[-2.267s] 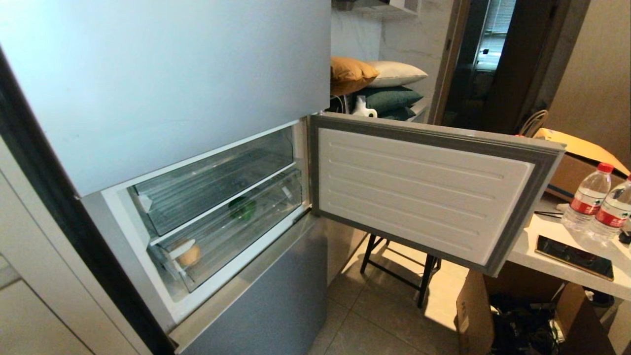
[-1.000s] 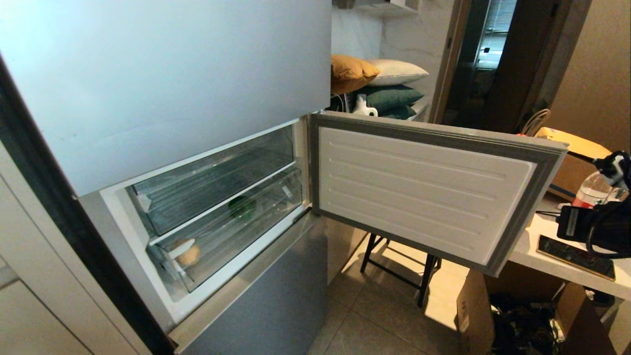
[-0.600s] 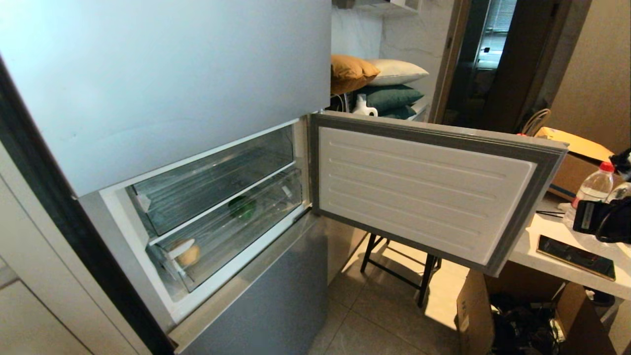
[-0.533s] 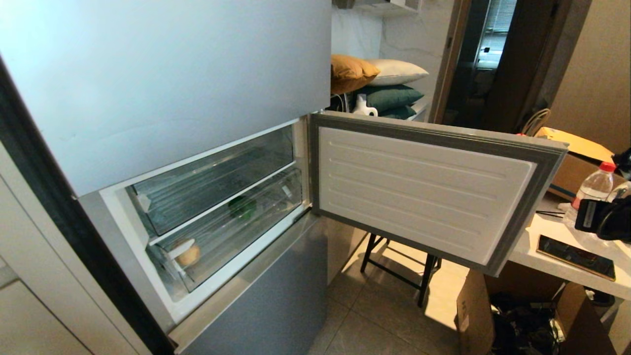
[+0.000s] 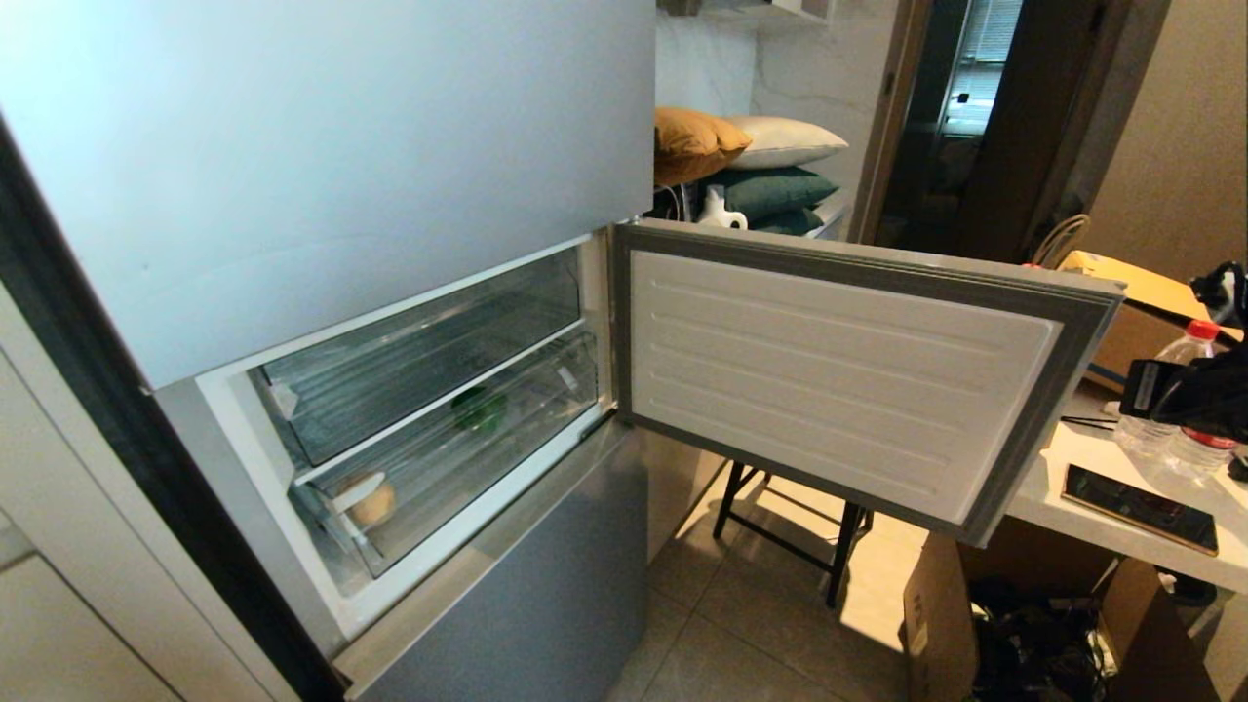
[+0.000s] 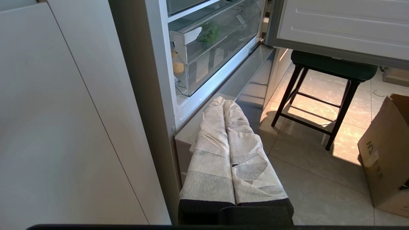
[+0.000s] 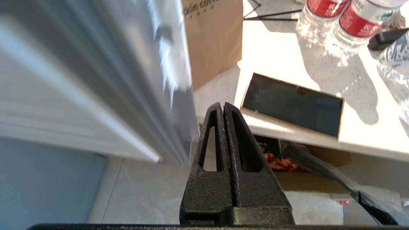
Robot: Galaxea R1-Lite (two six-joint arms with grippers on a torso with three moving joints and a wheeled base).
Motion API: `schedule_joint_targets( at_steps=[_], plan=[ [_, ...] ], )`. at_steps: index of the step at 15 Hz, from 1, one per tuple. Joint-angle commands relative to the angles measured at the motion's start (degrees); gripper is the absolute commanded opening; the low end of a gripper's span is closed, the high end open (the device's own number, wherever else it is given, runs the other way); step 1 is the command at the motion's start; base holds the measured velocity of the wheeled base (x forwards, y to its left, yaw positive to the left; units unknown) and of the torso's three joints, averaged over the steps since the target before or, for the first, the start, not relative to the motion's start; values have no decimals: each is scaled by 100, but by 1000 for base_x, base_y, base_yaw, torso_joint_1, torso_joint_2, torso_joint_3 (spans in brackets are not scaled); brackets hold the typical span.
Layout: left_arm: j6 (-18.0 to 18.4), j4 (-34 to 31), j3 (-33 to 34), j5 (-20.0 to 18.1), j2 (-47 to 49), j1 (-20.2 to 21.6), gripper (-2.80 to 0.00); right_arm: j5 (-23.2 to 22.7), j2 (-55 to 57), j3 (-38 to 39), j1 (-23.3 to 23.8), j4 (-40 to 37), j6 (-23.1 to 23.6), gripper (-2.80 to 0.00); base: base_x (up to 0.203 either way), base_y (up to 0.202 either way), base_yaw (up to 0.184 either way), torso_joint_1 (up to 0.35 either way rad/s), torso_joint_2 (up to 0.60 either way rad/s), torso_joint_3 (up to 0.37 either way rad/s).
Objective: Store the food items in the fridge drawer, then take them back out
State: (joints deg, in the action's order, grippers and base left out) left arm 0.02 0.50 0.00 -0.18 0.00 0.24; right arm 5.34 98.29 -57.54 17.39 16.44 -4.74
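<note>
The fridge drawer [image 5: 458, 458], the lower of two clear bins, sits pushed in behind the open door. A green pepper [image 5: 478, 409] lies at its back and a tan potato [image 5: 373, 504] at its left front corner. The left wrist view shows the same drawer [image 6: 223, 54], pepper [image 6: 209, 32] and potato [image 6: 178, 67]. My left gripper [image 6: 223, 103], fingers wrapped in white tape, hangs shut and empty low by the fridge's bottom edge. My right arm [image 5: 1194, 395] is at the far right, over the white table. Its gripper [image 7: 222, 107] is shut on nothing, beside the door's outer edge.
The open fridge door [image 5: 838, 370] swings out to the right, with a black stool [image 5: 780, 546] beneath it. The white table [image 5: 1092, 487] carries water bottles [image 5: 1185, 366] and a dark phone [image 5: 1136, 507]. Cardboard boxes [image 5: 941, 614] stand on the floor beneath.
My right arm came into view at the right edge over the table and has since moved level beside the door's end. Drawer, pepper and potato are unmoved.
</note>
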Motion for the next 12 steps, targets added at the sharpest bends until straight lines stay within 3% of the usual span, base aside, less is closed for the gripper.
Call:
schedule_joint_targets(
  at_steps=[1,12],
  plan=[
    [6,3,26,1,0,2,-280,2,323,-194,34,8,-1,-280,0,0,0,0,0,0],
    [5,3,25,1,0,2,-280,-180,870,-737,273,18,100,-280,0,0,0,0,0,0]
  ],
)
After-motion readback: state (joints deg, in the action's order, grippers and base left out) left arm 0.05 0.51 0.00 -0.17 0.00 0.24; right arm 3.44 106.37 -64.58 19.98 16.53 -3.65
